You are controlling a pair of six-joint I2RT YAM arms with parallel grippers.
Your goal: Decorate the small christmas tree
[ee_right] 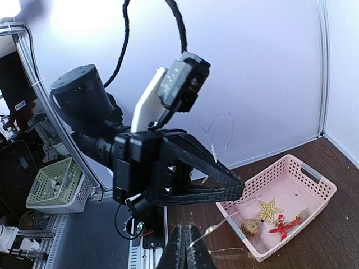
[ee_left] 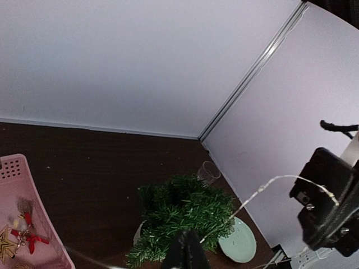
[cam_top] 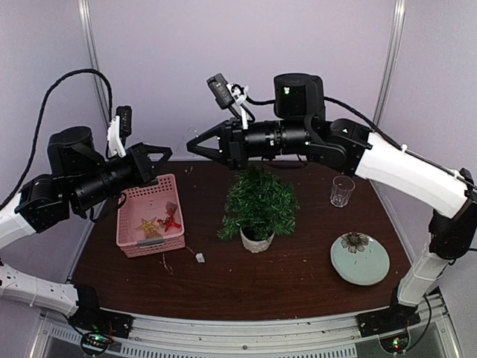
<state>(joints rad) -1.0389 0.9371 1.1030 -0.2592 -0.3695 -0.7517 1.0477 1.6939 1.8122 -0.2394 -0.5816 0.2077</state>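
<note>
Above the small christmas tree (cam_top: 257, 201), the left gripper (cam_top: 164, 154) and right gripper (cam_top: 191, 145) point nearly tip to tip, the jaws of each pressed together on a thin wire (ee_left: 263, 188).

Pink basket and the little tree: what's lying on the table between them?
Mostly bare brown table. The top view shows just one small white scrap, lying nearer the pink basket than the small christmas tree.

Robotics laboratory test cell. Plain white wall panels (cam_top: 164, 60) on metal posts (cam_top: 92, 52) enclose a dark table (cam_top: 298, 272). The cabled left arm (cam_top: 74, 186) and right arm (cam_top: 402, 168) are bolted at its edge.
</note>
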